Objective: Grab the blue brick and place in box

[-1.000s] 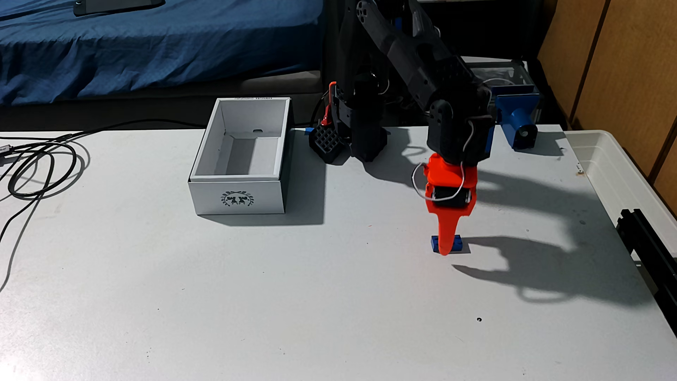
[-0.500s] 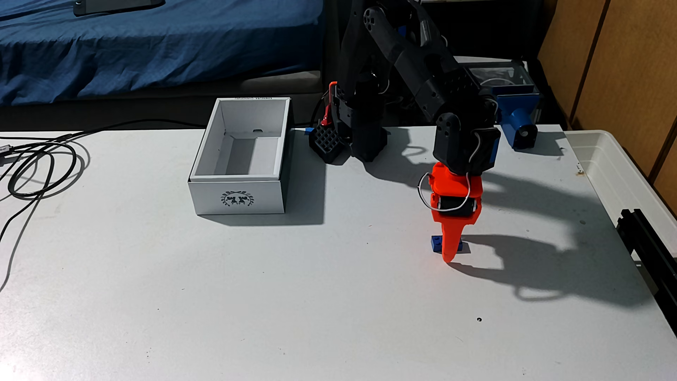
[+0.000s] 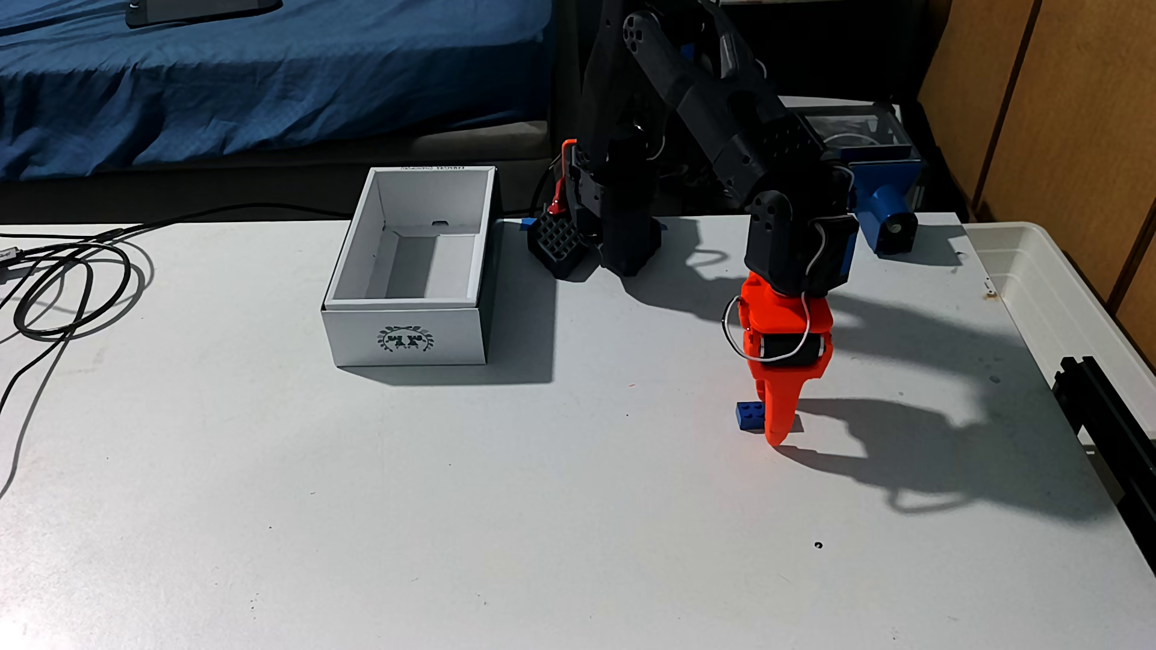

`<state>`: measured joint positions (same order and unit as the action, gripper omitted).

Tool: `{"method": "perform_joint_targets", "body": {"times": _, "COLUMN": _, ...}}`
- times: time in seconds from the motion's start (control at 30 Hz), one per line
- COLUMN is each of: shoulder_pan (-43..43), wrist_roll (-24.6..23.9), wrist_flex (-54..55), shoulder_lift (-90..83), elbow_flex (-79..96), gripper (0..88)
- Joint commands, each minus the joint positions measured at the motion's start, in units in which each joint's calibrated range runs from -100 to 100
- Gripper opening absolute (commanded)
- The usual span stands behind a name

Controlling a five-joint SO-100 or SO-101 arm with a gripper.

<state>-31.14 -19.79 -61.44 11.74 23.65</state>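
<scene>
Fixed view. My gripper [image 3: 777, 437] pointing down, orange tip at table [image 3: 563, 500] surface, right half, closer to right edge than left. Blue brick [image 3: 750, 416] flat on table, studs up, touching finger on its left side as view shows; brick's right part hidden behind finger. Second finger mostly hidden, but jaws part open. Box [image 3: 406, 337] top open, well apart to left, near far edge, wreath emblem side facing camera. Cables [image 3: 69, 281] coiled at left edge.
</scene>
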Motion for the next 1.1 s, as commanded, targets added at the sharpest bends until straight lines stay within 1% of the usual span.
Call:
{"method": "perform_joint_targets", "body": {"times": 0.0, "shoulder_pan": -0.06, "wrist_roll": 0.66, "wrist_flex": -0.47, "shoulder_lift": 0.14, "elbow_flex": -0.58, "gripper": 18.9}}
{"method": "perform_joint_targets", "body": {"times": 0.2, "shoulder_pan": 0.09, "wrist_roll": 0.66, "wrist_flex": -0.73, "shoulder_lift": 0.14, "elbow_flex": -0.49, "gripper": 18.3}}
{"method": "perform_joint_targets", "body": {"times": 0.37, "shoulder_pan": 0.16, "wrist_roll": 0.66, "wrist_flex": -1.85, "shoulder_lift": -0.28, "elbow_flex": -0.67, "gripper": 11.4}}
{"method": "perform_joint_targets", "body": {"times": 0.6, "shoulder_pan": 1.05, "wrist_roll": 0.66, "wrist_flex": -1.85, "shoulder_lift": 0.06, "elbow_flex": -0.76, "gripper": 10.3}}
{"method": "perform_joint_targets", "body": {"times": 0.73, "shoulder_pan": 1.2, "wrist_roll": 0.66, "wrist_flex": -1.77, "shoulder_lift": 0.14, "elbow_flex": -1.02, "gripper": 2.9}}
{"method": "perform_joint_targets", "body": {"times": 0.8, "shoulder_pan": 1.2, "wrist_roll": 0.66, "wrist_flex": -1.68, "shoulder_lift": 0.14, "elbow_flex": -1.11, "gripper": 1.5}}
{"method": "perform_joint_targets", "body": {"times": 1.07, "shoulder_pan": 2.47, "wrist_roll": 0.61, "wrist_flex": -1.77, "shoulder_lift": -0.7, "elbow_flex": -1.29, "gripper": 1.0}}
